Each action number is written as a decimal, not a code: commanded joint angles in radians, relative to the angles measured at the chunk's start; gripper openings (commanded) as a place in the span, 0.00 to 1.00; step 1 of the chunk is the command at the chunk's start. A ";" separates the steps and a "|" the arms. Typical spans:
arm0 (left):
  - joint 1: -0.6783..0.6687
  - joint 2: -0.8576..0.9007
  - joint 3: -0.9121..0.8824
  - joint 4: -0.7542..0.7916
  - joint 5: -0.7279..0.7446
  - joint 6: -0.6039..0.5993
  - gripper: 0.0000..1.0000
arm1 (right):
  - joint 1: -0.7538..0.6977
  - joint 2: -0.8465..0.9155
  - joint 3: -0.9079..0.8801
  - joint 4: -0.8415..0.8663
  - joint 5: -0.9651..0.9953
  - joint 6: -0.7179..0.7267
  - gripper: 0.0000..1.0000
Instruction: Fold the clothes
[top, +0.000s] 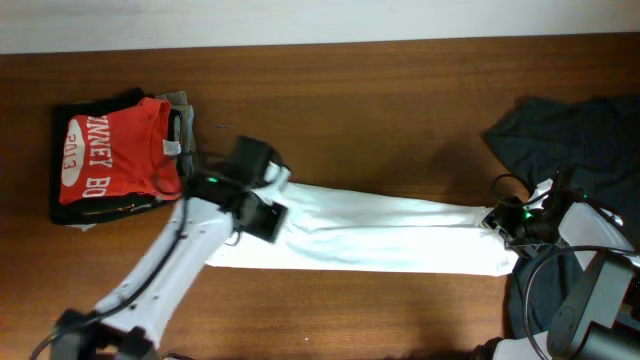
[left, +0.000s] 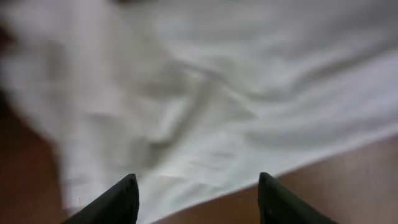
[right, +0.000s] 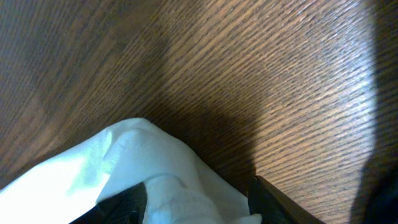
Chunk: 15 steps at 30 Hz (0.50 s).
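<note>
reaching down at opposite t-shirt (top: 380, 235) ends

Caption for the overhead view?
White T-shirt lies as a long strip on the wooden table, left arm and right arm at its ends.

This looks like a robotics lab. A left arm (top: 165, 265) and a right arm (top: 590, 300), trailing cables, work at a bare wooden table (top: 400, 80) by a plain wall (top: 300, 20), with a T-shirt (top: 380, 235), a red shirt (top: 110, 150) and dark garments (top: 570, 125) on it.
</note>
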 joint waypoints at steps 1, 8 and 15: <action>-0.091 0.085 -0.088 0.052 0.016 0.020 0.64 | -0.005 0.001 0.014 -0.002 0.009 -0.002 0.56; -0.109 0.250 -0.115 0.118 -0.006 0.020 0.21 | -0.005 0.001 0.014 -0.005 0.009 -0.002 0.56; -0.109 0.236 0.059 -0.061 0.062 0.008 0.01 | -0.005 0.001 0.014 -0.008 0.009 -0.002 0.56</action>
